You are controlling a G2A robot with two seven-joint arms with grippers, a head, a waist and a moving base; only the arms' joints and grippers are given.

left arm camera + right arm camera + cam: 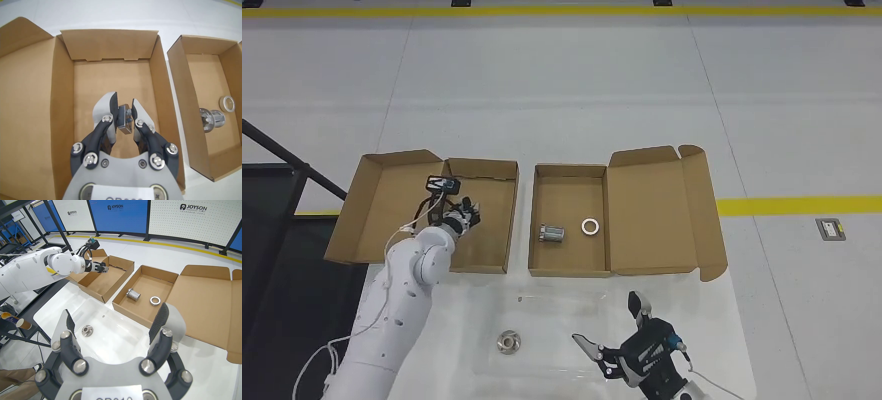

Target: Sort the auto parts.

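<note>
An industrial robotics lab or test hall: white pegboard partitions (189,224), blue panels (121,217) and a yellow floor line (562,11) border the work area.

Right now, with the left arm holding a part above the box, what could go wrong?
1. The metal block sits tilted in the left end effector, so it might slip and bounce in the left box.
2. The flange lies flat in the tray; the open right end effector may fail to grip it.
</note>
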